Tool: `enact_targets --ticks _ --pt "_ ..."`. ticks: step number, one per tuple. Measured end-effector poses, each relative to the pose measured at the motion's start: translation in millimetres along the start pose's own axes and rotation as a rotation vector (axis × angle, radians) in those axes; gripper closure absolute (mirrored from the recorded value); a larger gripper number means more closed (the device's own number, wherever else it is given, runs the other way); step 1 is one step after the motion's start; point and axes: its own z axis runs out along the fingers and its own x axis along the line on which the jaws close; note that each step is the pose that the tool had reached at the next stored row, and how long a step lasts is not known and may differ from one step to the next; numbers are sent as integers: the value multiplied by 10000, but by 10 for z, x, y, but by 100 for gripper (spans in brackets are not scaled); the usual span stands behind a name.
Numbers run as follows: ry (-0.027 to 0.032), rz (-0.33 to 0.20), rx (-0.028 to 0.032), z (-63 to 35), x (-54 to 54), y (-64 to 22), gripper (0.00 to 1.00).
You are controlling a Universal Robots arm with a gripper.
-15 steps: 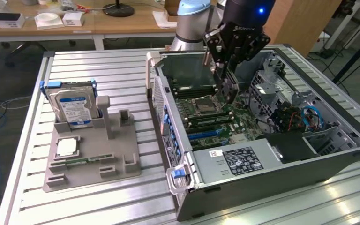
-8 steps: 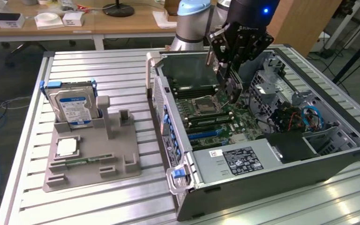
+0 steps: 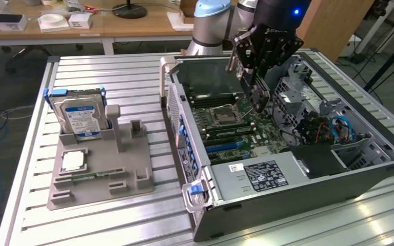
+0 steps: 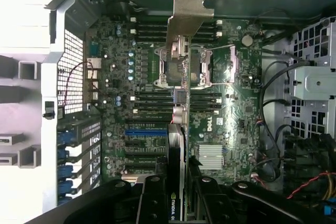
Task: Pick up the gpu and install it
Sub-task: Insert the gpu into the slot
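Note:
My gripper [image 3: 253, 77] hangs over the open computer case [image 3: 286, 189], shut on the gpu [image 3: 257, 100], which points edge-down toward the motherboard [image 3: 228, 123] and is held a little above it. In the wrist view the gpu [image 4: 177, 150] is seen edge-on as a thin black card between my two black fingers [image 4: 152, 200]. Its silver bracket [image 4: 190, 17] sticks out at the far end, over the CPU socket [image 4: 184, 66]. A blue expansion slot [image 4: 147, 131] lies just beside the card's edge.
On the exterior view's left, a grey holder [image 3: 101, 174] carries an upright silver blue-labelled hard drive [image 3: 80, 117], a CPU chip [image 3: 72, 161] and a green RAM stick [image 3: 91, 176]. Drive cages and cables [image 3: 334, 128] crowd the case on the exterior view's right. A power supply [image 3: 266, 174] sits at its near end.

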Motion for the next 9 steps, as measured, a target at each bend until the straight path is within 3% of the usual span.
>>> enact_targets --ticks 9 --pt "10 -230 -4 3 -70 0 74"
